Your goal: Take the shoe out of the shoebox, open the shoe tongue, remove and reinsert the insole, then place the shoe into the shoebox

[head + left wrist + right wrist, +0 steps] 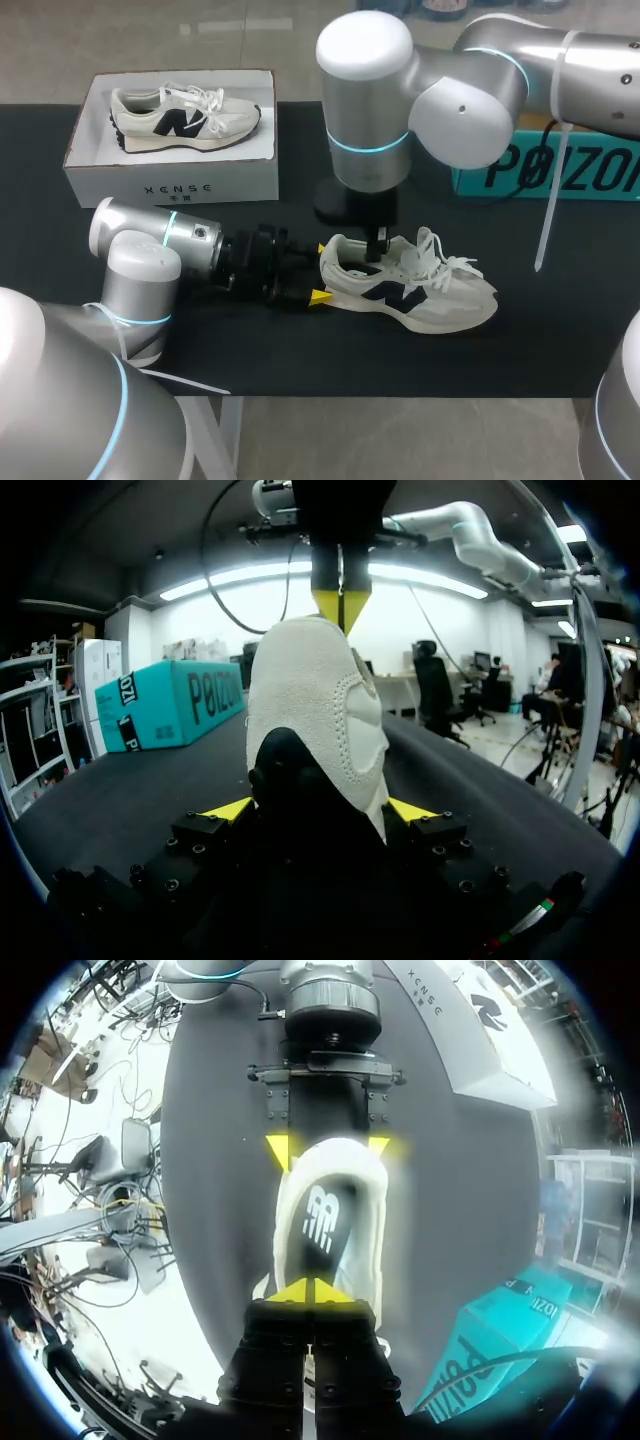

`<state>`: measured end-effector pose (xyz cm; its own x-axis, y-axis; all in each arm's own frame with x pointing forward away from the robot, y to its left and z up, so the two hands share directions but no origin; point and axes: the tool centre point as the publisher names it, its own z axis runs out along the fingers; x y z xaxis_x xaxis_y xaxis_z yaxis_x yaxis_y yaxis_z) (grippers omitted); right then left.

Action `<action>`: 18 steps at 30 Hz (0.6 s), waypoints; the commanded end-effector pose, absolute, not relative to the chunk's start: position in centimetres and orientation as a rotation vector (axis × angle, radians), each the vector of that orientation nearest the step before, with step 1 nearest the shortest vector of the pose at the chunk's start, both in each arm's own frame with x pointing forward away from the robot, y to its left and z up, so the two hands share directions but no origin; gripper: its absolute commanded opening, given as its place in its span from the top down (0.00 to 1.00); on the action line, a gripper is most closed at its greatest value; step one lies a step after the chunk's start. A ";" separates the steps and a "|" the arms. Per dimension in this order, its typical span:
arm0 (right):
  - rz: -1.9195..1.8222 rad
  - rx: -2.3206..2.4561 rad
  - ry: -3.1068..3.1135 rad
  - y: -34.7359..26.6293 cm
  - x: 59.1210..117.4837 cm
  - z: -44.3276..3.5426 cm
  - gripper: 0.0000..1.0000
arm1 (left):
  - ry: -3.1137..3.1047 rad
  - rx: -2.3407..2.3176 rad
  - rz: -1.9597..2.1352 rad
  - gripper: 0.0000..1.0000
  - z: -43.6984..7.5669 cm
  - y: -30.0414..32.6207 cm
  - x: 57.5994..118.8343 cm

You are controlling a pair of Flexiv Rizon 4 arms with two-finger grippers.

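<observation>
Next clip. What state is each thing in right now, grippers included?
shoebox: open, no lid on it.
boxed shoe: upright inside the shoebox.
table shoe: upright on the table, out of the box.
insole: inside the table shoe.
left gripper: gripping the table shoe's heel.
right gripper: shut, tips just above the shoe's opening; any grasp cannot be told.

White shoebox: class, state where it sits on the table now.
In the head view, the white cardboard shoebox sits far left on the black table, behind my left gripper and the cream sneaker it grips; a matching sneaker lies inside.
</observation>
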<state>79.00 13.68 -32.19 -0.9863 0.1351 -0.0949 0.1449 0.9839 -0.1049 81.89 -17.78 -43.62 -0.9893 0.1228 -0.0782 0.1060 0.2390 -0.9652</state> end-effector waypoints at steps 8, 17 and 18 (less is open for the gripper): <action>-0.212 0.307 3.024 13.5 79.1 -31.6 1.00 | -2.464 -0.227 1.913 1.00 -44.0 -18.1 82.0; -0.188 0.348 3.016 13.1 79.0 -31.7 1.00 | -2.464 -0.227 1.913 1.00 -44.0 -18.1 82.0; -0.188 0.345 3.016 13.1 79.0 -31.7 1.00 | -2.464 -0.227 1.913 1.00 -44.0 -18.1 82.0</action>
<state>79.09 13.35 -31.69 -0.9690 0.2201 -0.1121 0.2328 0.9655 -0.1167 81.89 -17.78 -43.62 -0.9893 0.1228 -0.0783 0.1060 0.2390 -0.9652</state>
